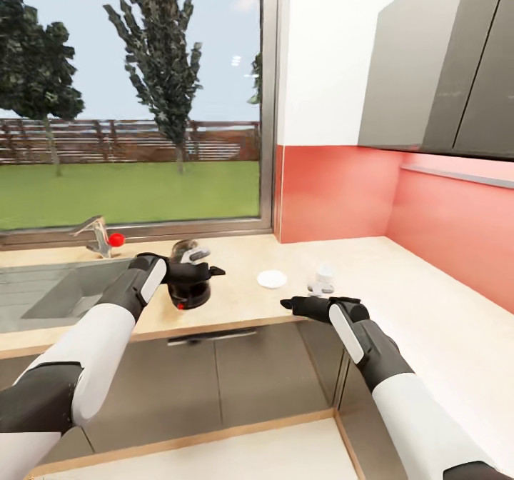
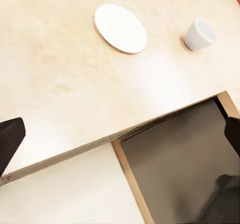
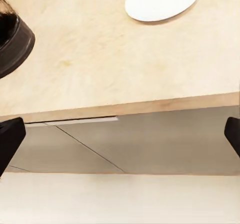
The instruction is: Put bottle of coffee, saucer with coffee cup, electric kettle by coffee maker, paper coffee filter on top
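Standing on the countertop (image 1: 400,280) near its front edge, the kettle (image 1: 189,291) is partly hidden by the left gripper (image 1: 207,264) (whether it is gripped cannot be told). Glass, likely heavy and fragile, it is best taken by the handle. The saucer (image 1: 272,278) and cup (image 1: 325,277) lie to its right, apart. The right gripper (image 1: 293,303) is spread wide, empty.

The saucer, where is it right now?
In the head view the saucer lies flat on the kitchen countertop, between the electric kettle on its left and the coffee cup on its right, touching neither.
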### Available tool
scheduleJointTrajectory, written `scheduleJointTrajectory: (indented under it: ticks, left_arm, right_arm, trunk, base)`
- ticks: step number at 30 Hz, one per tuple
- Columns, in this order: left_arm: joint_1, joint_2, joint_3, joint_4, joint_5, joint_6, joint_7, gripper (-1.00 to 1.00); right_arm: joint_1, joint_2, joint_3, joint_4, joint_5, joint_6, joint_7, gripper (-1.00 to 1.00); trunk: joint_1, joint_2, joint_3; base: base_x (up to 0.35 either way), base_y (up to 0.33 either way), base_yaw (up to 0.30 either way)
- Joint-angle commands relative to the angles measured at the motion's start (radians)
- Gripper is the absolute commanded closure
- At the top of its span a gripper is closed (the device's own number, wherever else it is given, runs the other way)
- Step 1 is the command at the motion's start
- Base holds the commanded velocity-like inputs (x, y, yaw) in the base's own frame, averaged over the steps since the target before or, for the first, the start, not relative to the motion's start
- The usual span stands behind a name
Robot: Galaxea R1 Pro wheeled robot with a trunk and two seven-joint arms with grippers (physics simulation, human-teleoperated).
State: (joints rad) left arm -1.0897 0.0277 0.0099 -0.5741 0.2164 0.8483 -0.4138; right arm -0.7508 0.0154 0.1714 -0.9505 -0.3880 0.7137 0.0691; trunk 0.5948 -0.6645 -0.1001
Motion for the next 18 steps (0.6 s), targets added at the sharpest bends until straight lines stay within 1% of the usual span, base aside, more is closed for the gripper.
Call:
scheduleJointTrajectory:
  ticks: [1,6,8,12,18]
  left_arm:
    - [-0.001,0.000,0.001,0.000,0.003,0.006,0.000,-1.00]
    - [-0.001,-0.001,0.002,0.003,0.003,0.006,0.000,-1.00]
    - [-0.001,-0.001,0.002,0.003,0.003,0.006,0.000,-1.00]
    - [-0.001,-0.002,0.002,0.003,0.003,0.006,0.000,-1.00]
    - [0.000,-0.002,0.002,0.004,0.004,0.006,0.000,-1.00]
  right_arm:
    - [-0.001,0.000,0.000,-0.001,0.005,0.004,0.005,-1.00]
    - [-0.001,0.000,-0.001,-0.001,0.005,0.004,0.005,-1.00]
    - [-0.001,0.000,-0.001,-0.001,0.005,0.004,0.005,-1.00]
    - [-0.001,0.000,-0.001,-0.001,0.005,0.004,0.005,-1.00]
    - [-0.001,0.000,-0.001,0.000,0.005,0.004,0.005,-1.00]
  trunk:
    - [0.001,-0.001,-0.002]
    - [0.001,-0.001,-0.002]
    - [0.001,-0.001,-0.002]
    - [0.001,-0.001,-0.002]
    - [0.001,-0.001,-0.002]
  base:
    - [0.281,-0.228,0.278]
    - [0.280,-0.229,0.278]
    - [0.280,-0.229,0.182]
    - [0.280,-0.230,0.060]
    - [0.281,-0.216,0.009]
